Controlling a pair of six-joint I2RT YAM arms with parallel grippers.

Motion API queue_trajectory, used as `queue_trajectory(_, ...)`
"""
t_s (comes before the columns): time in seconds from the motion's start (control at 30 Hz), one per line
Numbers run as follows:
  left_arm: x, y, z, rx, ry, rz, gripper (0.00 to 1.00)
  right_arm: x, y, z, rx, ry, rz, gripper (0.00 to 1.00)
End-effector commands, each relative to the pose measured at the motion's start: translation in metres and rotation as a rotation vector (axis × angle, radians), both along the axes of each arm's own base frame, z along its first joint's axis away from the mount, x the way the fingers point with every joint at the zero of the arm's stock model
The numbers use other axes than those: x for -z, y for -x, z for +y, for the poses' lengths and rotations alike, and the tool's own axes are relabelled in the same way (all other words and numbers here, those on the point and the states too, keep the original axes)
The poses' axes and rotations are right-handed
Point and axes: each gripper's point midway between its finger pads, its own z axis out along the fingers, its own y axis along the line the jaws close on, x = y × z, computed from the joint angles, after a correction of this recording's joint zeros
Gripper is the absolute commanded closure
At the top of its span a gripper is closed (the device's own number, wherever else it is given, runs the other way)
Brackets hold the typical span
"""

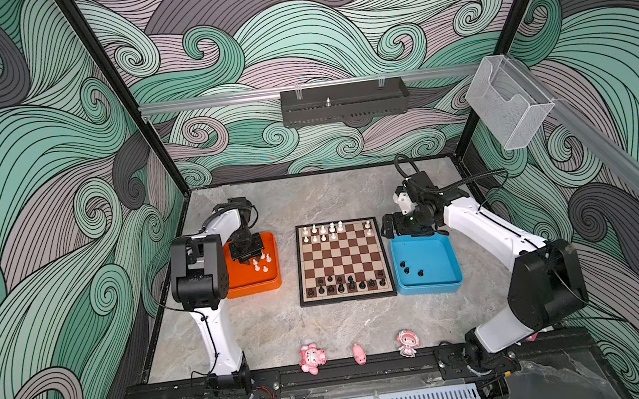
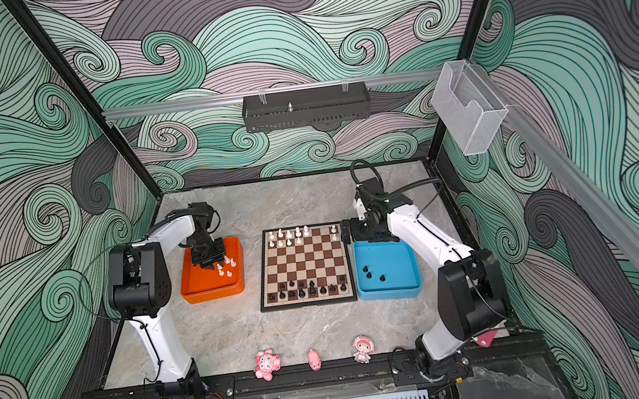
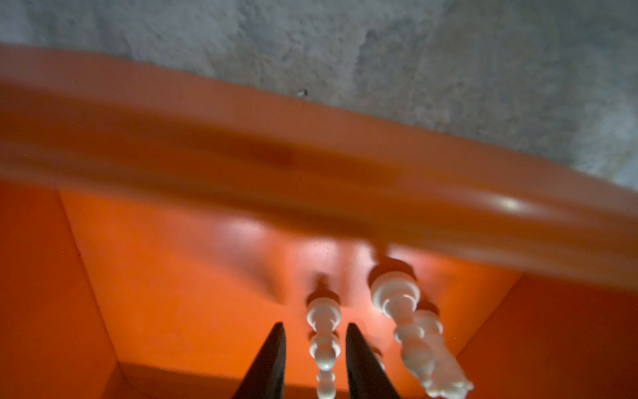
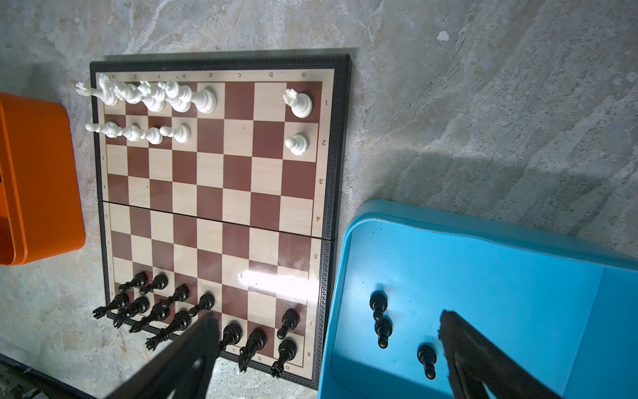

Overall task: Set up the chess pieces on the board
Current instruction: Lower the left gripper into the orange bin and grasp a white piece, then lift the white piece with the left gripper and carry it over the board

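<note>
Now: left gripper (image 3: 314, 327) low in orange tray (image 1: 256, 289), fingers (image 3: 272, 359) narrow astride white piece (image 3: 323, 340), thin gaps both sides. Centre pinch on stem, lift straight, spare neighbouring white pieces (image 3: 407, 328). Board (image 1: 343, 262) lies between trays. Right gripper (image 4: 328, 316) wide, empty, near blue tray (image 4: 483, 262).

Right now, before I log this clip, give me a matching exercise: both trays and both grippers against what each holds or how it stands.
1 orange tray
2 blue tray
3 left gripper
4 right gripper

A jaws wide apart, empty
B three black pawns inside
C jaws either side of a white piece
D loose white pieces inside

Pairs: 1-D, 2-B, 3-C, 4-A.
</note>
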Motion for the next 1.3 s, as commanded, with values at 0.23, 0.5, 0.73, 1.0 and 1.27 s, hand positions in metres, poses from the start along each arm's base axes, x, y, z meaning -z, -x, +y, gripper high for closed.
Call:
queue_trajectory(0.23, 0.002, -0.005, 0.001, 0.011, -0.026, -0.002, 0.75, 0.009, 0.001, -0.001, -0.011, 0.002, 0.023, 0.01)
queue_trajectory(0.5, 0.002, -0.005, 0.001, 0.02, -0.033, -0.003, 0.83, 0.008, 0.001, 0.001, -0.012, -0.007, 0.026, 0.01)
queue_trajectory(0.73, 0.002, -0.006, 0.001, 0.03, -0.039, -0.006, 0.85, 0.008, 0.001, 0.002, -0.014, -0.011, 0.026, 0.01)
queue_trajectory(1.0, 0.0, -0.006, 0.001, 0.048, -0.047, -0.01, 0.9, 0.008, 0.001, 0.002, -0.014, -0.013, 0.026, 0.01)
queue_trajectory(1.27, -0.023, 0.002, 0.003, 0.088, -0.087, -0.01, 0.9, 0.005, 0.001, 0.001, -0.013, -0.01, 0.015, 0.01)
